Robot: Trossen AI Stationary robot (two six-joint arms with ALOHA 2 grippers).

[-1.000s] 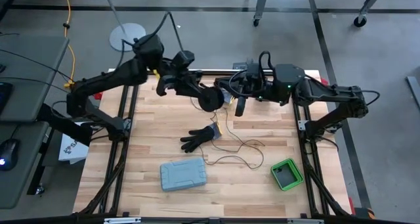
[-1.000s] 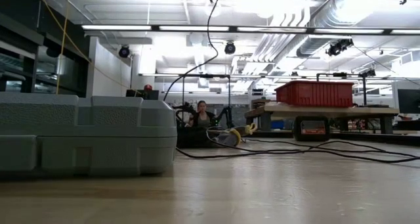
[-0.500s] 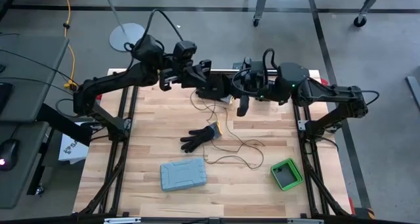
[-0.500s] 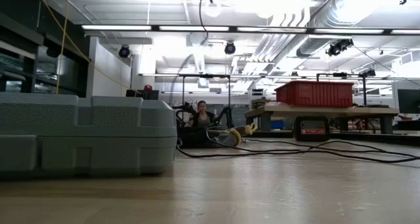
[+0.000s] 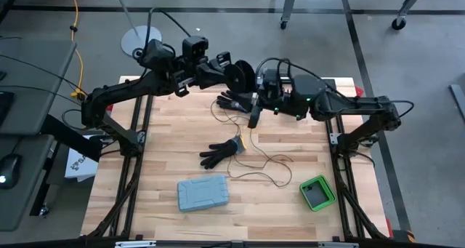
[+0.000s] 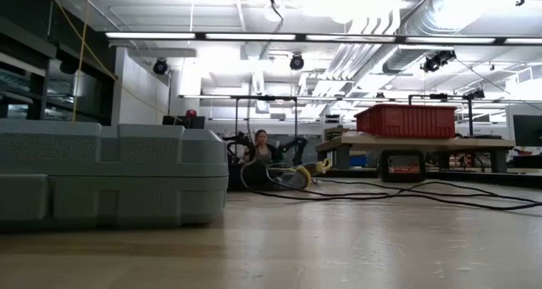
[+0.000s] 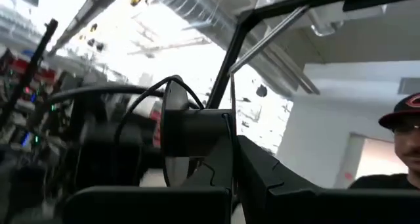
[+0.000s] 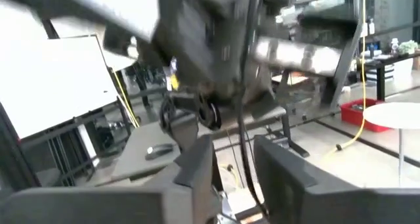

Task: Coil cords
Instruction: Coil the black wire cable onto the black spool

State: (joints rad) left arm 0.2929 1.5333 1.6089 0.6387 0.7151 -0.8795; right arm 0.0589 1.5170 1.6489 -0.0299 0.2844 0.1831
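Although cut off at the left in the low view, grey case (image 5: pixel 203 193): lies closed on the near part of the table (image 5: pixel 160 153).
Green box (image 5: pixel 317 193): near right corner; its contents cannot be made out.
Cord (image 5: pixel 254 176): a loose thin strand is spread over mid-table, between case and box and beside the black glove (image 5: pixel 220 152); its far end is lost under the arms.
Right gripper (image 5: pixel 254 118): held above the far middle with its fingers (image 8: pixel 197 168) apart; a dark line shows in the gap but cannot be identified.
Left gripper (image 5: pixel 247 75): raised at the far edge, close to the right arm; it is shut.
Person (image 7: pixel 400 138): partly cut off; the cap's mark is unreadable.
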